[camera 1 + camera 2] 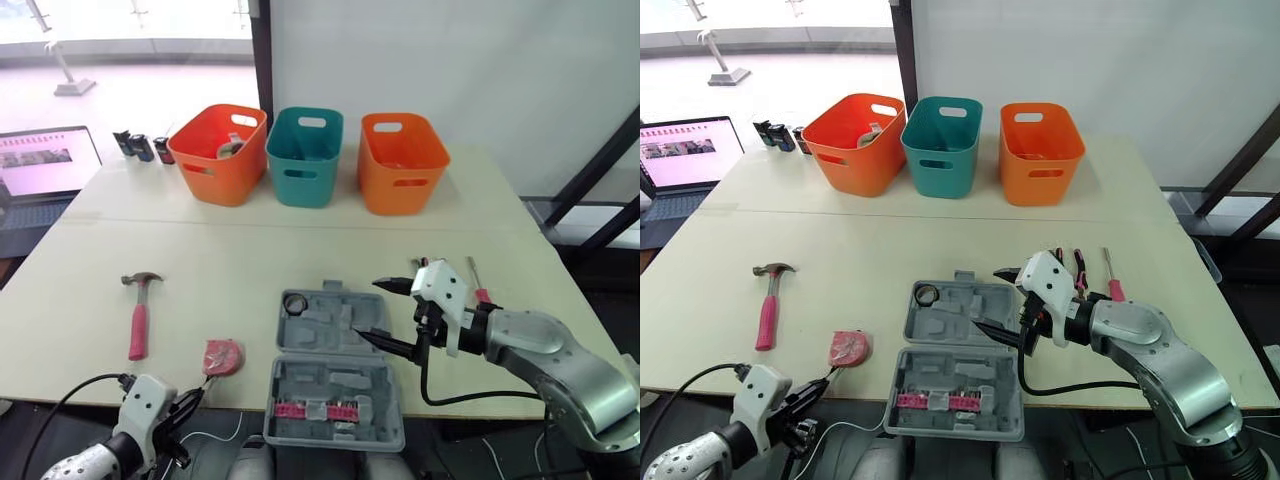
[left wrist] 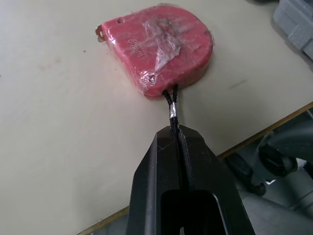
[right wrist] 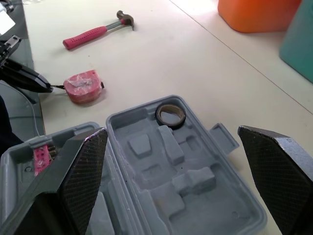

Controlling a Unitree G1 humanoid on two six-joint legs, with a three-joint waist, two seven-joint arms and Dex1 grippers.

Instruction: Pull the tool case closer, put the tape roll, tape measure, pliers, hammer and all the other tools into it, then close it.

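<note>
An open grey tool case [image 1: 322, 332] lies near the front table edge, its lid half holding pink bits [image 1: 314, 410]. A tape roll [image 1: 295, 303] sits in the case's far left corner. My right gripper [image 1: 378, 310] hovers open over the case's right side, nothing between its fingers. The red tape measure [image 2: 159, 46] lies left of the case; my left gripper [image 2: 175, 131] is shut on its black wrist cord [image 2: 171, 105] at the table's front edge. A pink-handled hammer [image 1: 139, 310] lies further left. Pliers [image 1: 1078, 266] and a red screwdriver [image 1: 1110, 276] lie behind the right gripper.
Two orange bins [image 1: 221, 152] [image 1: 401, 160] and a teal bin [image 1: 306, 154] stand in a row at the back. A laptop [image 1: 40, 165] and small black items [image 1: 140, 147] sit at the far left. The left orange bin holds something.
</note>
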